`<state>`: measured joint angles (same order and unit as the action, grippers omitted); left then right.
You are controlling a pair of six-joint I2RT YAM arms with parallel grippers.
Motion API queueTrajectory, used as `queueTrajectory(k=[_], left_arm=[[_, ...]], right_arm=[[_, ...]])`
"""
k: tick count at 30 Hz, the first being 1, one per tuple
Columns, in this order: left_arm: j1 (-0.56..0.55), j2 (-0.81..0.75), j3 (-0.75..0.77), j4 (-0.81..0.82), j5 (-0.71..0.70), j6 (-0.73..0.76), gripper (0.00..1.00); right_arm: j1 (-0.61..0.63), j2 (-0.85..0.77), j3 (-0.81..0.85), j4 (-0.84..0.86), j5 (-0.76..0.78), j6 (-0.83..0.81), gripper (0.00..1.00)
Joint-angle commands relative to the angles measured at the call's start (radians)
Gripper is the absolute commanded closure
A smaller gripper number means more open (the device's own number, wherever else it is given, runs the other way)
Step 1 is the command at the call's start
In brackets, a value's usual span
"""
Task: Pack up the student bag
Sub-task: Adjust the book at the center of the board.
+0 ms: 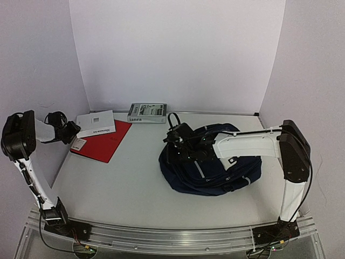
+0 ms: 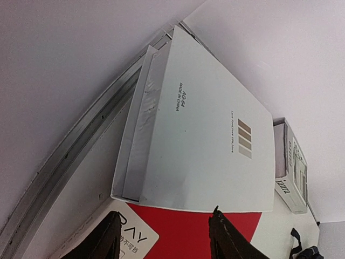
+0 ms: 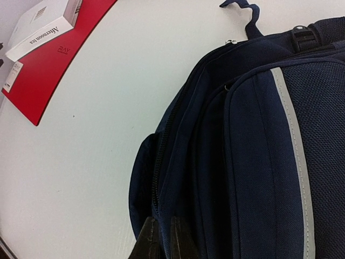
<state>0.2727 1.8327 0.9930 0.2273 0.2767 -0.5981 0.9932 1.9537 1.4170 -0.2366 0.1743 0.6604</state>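
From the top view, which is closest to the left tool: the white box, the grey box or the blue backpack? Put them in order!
1. White box: right beside the left tool, at the back left.
2. Grey box: against the back wall, near the middle.
3. Blue backpack: over on the right side of the table.

The pale worktop (image 1: 135,189) carries the navy student bag (image 1: 210,162), slumped right of centre. At far left a flat red folder (image 1: 105,141) lies at an angle, with a white box (image 1: 96,123) resting on its back end. A small white tag (image 1: 78,144), perhaps a label, sits at its left corner. A grey box (image 1: 146,113) lies along the back wall.
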Motion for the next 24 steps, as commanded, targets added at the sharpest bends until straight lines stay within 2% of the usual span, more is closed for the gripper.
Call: queueTrajectory(k=[1,6,14,21,24], left_arm=[[0.010,0.059,0.106,0.028,-0.075,0.062,0.45],[0.010,0.123,0.184,0.011,-0.031,0.099,0.48],[0.011,0.183,0.250,-0.058,-0.021,0.114,0.79],[0.011,0.191,0.272,-0.113,0.033,0.093,0.98],[0.011,0.164,0.223,-0.090,0.080,0.061,1.00]], right_arm=[[-0.002,-0.050,-0.015,0.033,-0.011,0.016,0.92],[-0.002,-0.068,-0.027,0.037,-0.011,0.015,0.91],[-0.003,-0.080,-0.045,0.045,-0.020,0.022,0.92],[-0.002,-0.106,-0.060,0.048,-0.013,0.026,0.92],[-0.002,-0.116,-0.067,0.048,-0.007,0.028,0.92]])
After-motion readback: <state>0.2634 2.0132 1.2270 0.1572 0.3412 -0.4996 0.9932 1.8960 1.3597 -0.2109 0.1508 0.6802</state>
